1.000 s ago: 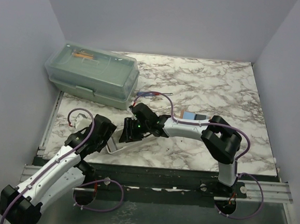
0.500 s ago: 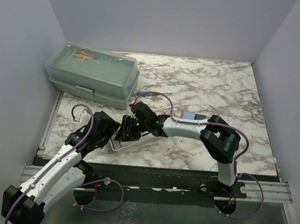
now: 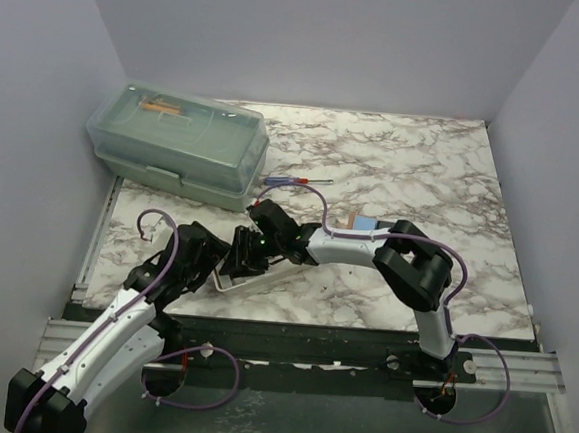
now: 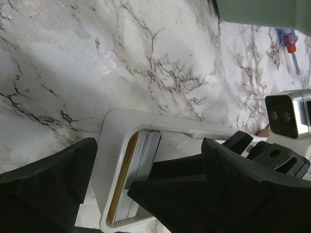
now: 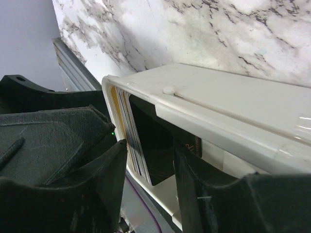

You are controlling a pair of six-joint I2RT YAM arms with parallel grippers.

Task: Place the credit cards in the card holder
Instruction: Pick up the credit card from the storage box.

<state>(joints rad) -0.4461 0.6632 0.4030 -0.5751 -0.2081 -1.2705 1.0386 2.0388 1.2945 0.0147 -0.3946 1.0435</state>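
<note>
I see thin grey-white edges of the credit cards, and one black face with a little print; they stand packed in the end of the white tray. My left gripper is spread wide around that end, and the right gripper is at the stack with a narrow gap, but I cannot tell if it pinches.

The top camera looks steeply down from above and behind the arm bases, far enough to hold the whole table; the white tray lies at 7 o'clock of its picture. Both wrist cameras sit very near this tray; the left looks down on its end, the right looks low along its wall; both share the credit cards inside; the right wrist camera shows at 3 o'clock in the left view.
</note>
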